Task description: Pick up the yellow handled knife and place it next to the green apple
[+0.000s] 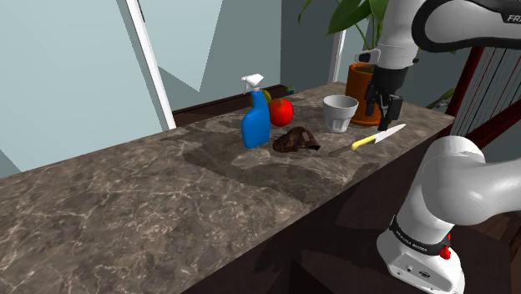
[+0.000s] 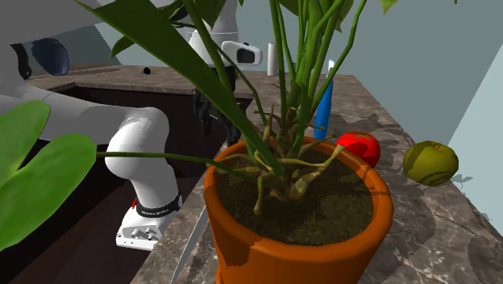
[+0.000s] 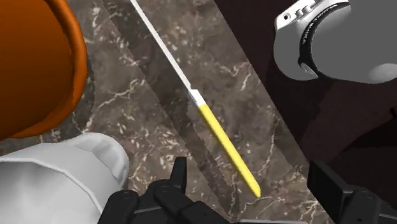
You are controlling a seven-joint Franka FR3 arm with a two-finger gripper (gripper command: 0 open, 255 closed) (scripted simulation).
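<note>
The knife (image 3: 216, 133), with a yellow handle (image 1: 364, 142) and a white blade, lies flat on the dark marble counter near its front edge. My gripper (image 1: 386, 107) hovers just above it, open, its fingers (image 3: 179, 174) standing on either side of the handle's end without touching it. The green apple (image 2: 430, 161) rests at the back of the counter beside a red apple (image 2: 359, 148); in the shoulder view it is mostly hidden behind the blue spray bottle (image 1: 255, 122).
An orange plant pot (image 1: 362, 83) and a white cup (image 1: 340, 113) stand close behind the knife. A brown crumpled object (image 1: 295, 140) lies between the cup and the spray bottle. The counter (image 1: 150, 200) stretches bare toward the shoulder view's left. My base (image 3: 337, 38) sits below the counter edge.
</note>
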